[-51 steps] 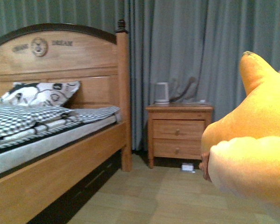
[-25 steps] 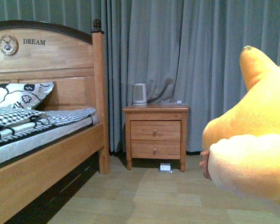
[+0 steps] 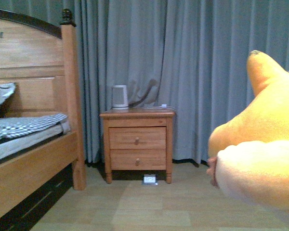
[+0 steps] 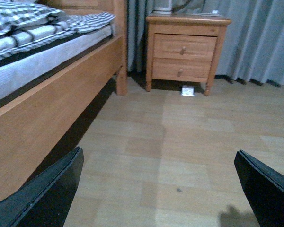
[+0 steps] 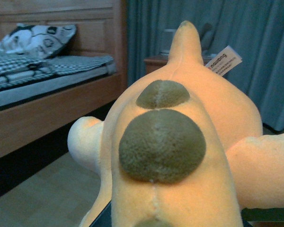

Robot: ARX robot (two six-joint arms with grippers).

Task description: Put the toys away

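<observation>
The orange-yellow plush animal (image 3: 260,144) fills the right side of the front view, held up above the floor. In the right wrist view it (image 5: 180,142) covers most of the picture, with dark olive round patches down its back and a white tag near its pointed tip. My right gripper is shut on it, and its fingers are hidden under the plush. My left gripper (image 4: 161,189) is open and empty, low over the wooden floor (image 4: 180,142); its dark fingertips (image 4: 47,194) show at the two lower corners.
A wooden bed (image 3: 29,144) with checked bedding stands at the left. A two-drawer wooden nightstand (image 3: 137,144) with a white vented device (image 3: 119,96) stands against grey curtains (image 3: 197,72). A small white object (image 3: 150,179) lies on the floor under the nightstand.
The view has swung to the right: the bed and nightstand have shifted left in the front view. The plush stays in the same place in my right gripper.
</observation>
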